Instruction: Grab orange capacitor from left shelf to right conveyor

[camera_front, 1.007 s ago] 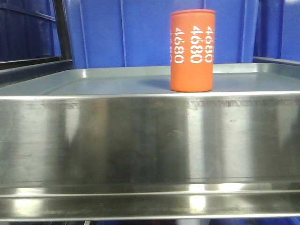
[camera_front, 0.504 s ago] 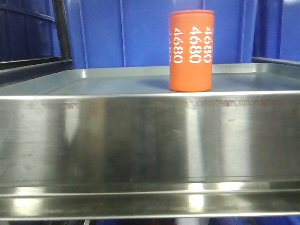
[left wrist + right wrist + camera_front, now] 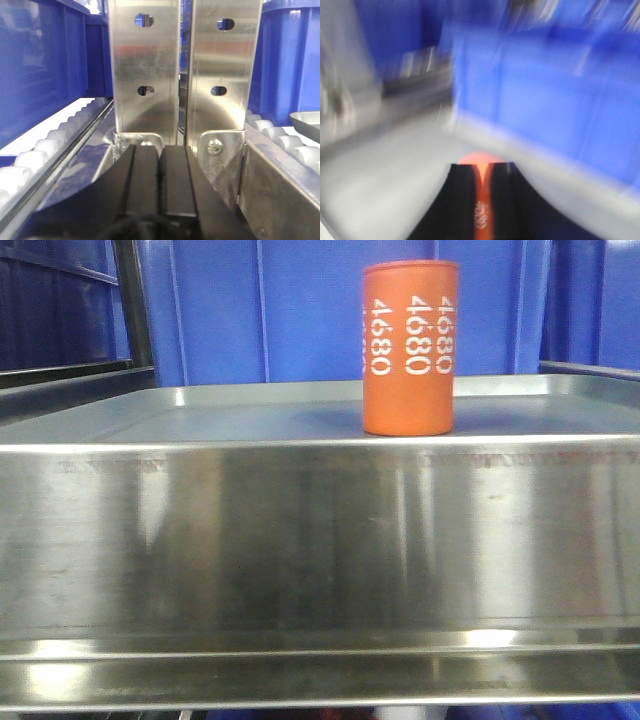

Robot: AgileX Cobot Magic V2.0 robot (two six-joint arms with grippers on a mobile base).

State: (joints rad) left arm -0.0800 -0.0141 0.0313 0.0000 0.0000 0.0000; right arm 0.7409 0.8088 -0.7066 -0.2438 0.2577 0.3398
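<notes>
Left claw (image 3: 160, 151) closed, 2 steel uprights (image 3: 145, 70) ahead

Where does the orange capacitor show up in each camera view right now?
Exterior front-facing: orange capacitor upright on the steel shelf, upper right of centre.
Left wrist-mounted: not in it.
Right wrist-mounted: blurred orange patch, bottom centre, in the gap of the right end effector; probably it.
Shared landmark: blue crate walls behind.

Front camera level with shelf (image 3: 300, 530), wrist cameras behind jaws
</notes>
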